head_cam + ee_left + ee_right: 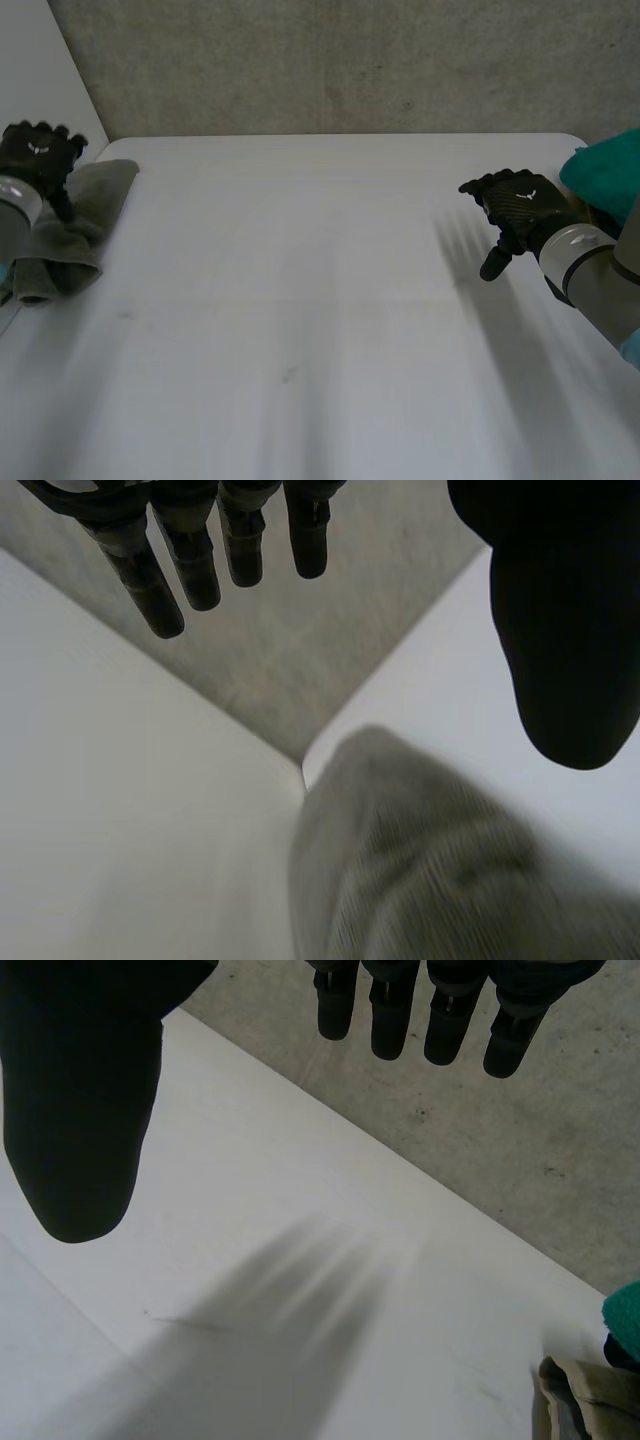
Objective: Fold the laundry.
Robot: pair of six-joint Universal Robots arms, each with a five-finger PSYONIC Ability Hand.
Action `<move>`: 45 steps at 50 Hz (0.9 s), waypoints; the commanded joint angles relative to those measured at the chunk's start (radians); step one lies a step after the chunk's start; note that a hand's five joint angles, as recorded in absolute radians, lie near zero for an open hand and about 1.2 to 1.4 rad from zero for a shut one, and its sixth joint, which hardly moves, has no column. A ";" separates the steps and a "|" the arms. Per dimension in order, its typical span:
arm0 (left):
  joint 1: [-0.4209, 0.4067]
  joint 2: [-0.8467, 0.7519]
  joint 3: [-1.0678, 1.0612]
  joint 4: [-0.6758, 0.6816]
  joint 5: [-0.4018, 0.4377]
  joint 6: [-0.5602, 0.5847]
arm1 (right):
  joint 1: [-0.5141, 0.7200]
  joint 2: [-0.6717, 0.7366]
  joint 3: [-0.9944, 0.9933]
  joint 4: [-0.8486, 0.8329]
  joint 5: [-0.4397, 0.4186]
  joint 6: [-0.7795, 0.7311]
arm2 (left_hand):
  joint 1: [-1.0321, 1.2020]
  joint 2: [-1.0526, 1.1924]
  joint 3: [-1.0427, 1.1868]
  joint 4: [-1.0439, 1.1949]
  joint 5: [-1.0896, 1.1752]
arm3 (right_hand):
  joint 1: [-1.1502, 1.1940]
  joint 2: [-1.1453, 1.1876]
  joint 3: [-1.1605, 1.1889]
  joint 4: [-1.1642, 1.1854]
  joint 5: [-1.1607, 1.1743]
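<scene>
A folded grey-green cloth [75, 232] lies at the table's far left edge. My left hand [38, 153] hovers above its far end, fingers straight and apart, nothing held. In the left wrist view the same cloth [430, 870] lies under the palm, with the fingers [190, 550] and thumb [570, 650] clear of it. My right hand [517, 208] hangs over the right side of the white table [320, 300], open and empty. Its fingers [440, 1010] and thumb [80, 1110] spread above the bare tabletop [260, 1240].
A teal cloth [608, 175] is heaped at the table's right edge, just beyond my right hand; in the right wrist view its teal corner [625, 1320] shows above a tan garment [585, 1400]. A grey concrete floor shows beyond the table.
</scene>
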 commanded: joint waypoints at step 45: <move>-0.357 0.298 0.123 0.240 -0.068 -0.400 | -0.053 -0.046 0.049 -0.053 -0.030 -0.011 | 0.740 0.739 0.733 0.741 0.720 | -0.031 -0.027 -0.025 -0.022 -0.039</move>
